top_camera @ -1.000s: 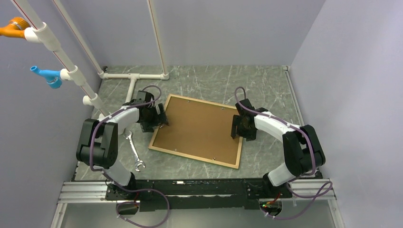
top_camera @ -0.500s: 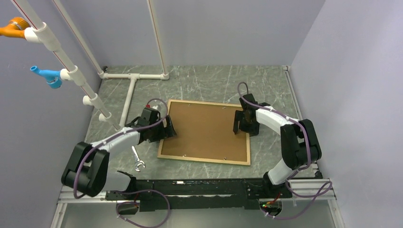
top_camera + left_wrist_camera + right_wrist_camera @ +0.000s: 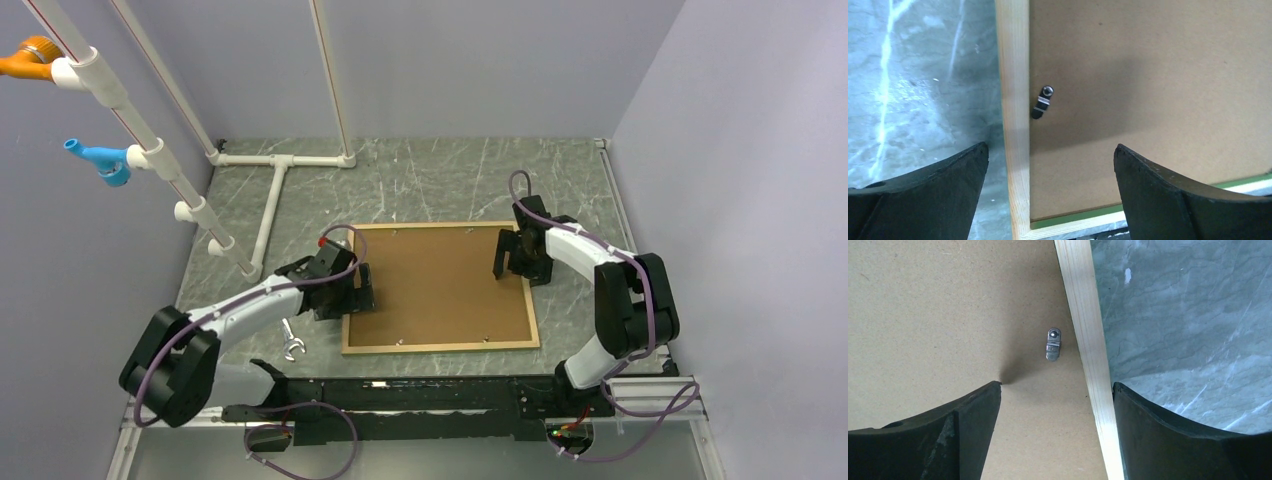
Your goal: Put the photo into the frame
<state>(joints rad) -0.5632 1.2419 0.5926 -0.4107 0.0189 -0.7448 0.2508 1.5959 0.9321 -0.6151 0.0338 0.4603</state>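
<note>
The frame lies face down on the table, its light wood border squared to the near edge. A brown backing board fills it, so the photo is hidden. My left gripper is open and straddles the left border, one finger over the table and one over the board; its jaws grip nothing. A green strip shows at the near corner. My right gripper is open astride the right border, its jaws wide apart. Small metal clips sit on the board beside each border.
A metal wrench lies on the table just left of the frame, under my left arm. White PVC pipes run along the back left, with blue and orange fittings up the left wall. Walls close in on three sides.
The frame has turned from a tilted lie to square with the table edge and slid nearer. My left arm swung toward the near side; the right shifted slightly back and its jaws widened.
</note>
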